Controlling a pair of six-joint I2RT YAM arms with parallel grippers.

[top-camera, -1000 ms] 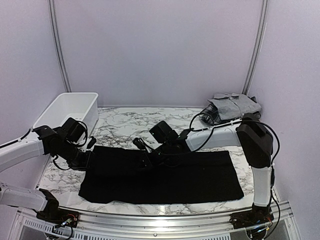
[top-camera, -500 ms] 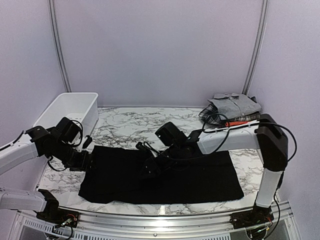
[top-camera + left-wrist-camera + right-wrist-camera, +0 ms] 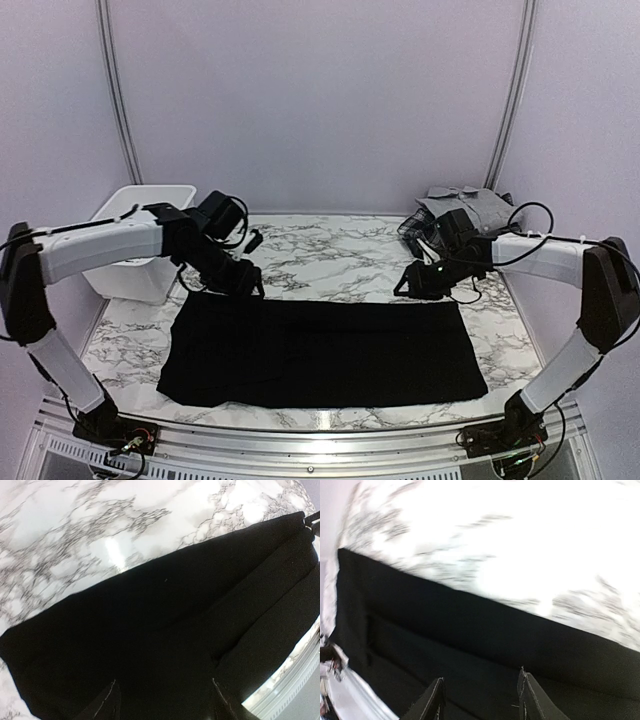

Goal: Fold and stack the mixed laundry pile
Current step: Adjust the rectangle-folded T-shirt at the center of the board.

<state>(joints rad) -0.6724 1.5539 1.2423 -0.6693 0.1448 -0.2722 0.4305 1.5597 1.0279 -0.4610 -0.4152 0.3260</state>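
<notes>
Grippers: left gripper (image 3: pixel 165 702), right gripper (image 3: pixel 481 692) agape
Bin: white plastic basket (image 3: pixel 118 216), contents unseen
Cloth: large black cloth (image 3: pixel 320 350) (flat), far edge below both

**No readable text in view**

You have no writing, label, brand, number or sign to read in any of the three views. The black cloth (image 3: pixel 320 350) is plain and the white basket (image 3: pixel 125 280) shows you no print. The right wrist view is too blurred to pick out any small marking.
</notes>
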